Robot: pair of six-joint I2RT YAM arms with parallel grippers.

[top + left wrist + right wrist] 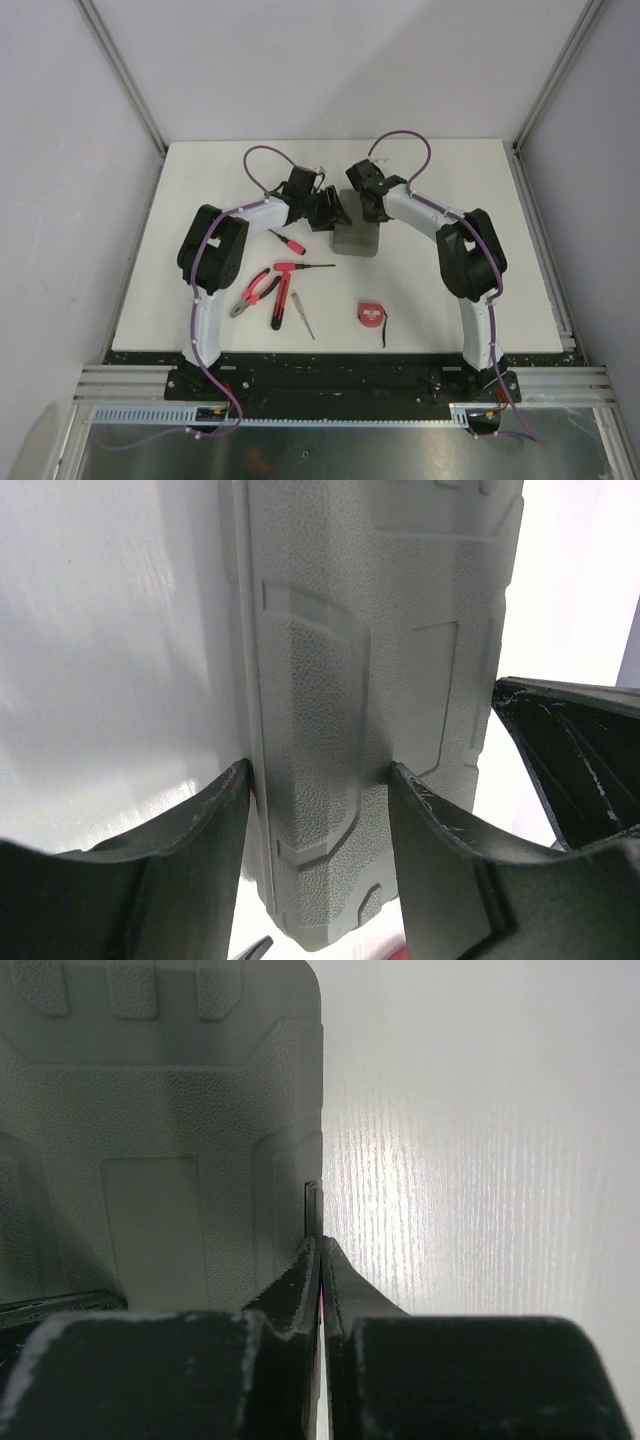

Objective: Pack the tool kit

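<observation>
The tool kit's grey case lies closed mid-table between both arms. My left gripper is at the case's left end. In the left wrist view its fingers press on either side of the textured case, so this gripper is shut on it. My right gripper is at the middle of the case's right side. In the right wrist view it is pinched shut on a thin lip at the edge of the case. The red-and-black tools lie loose in front of the case.
Between the arm bases lie red-handled pliers, a small red screwdriver, a long black-shafted screwdriver, another red-and-black tool and a red tape measure. The white table ends at metal frame rails.
</observation>
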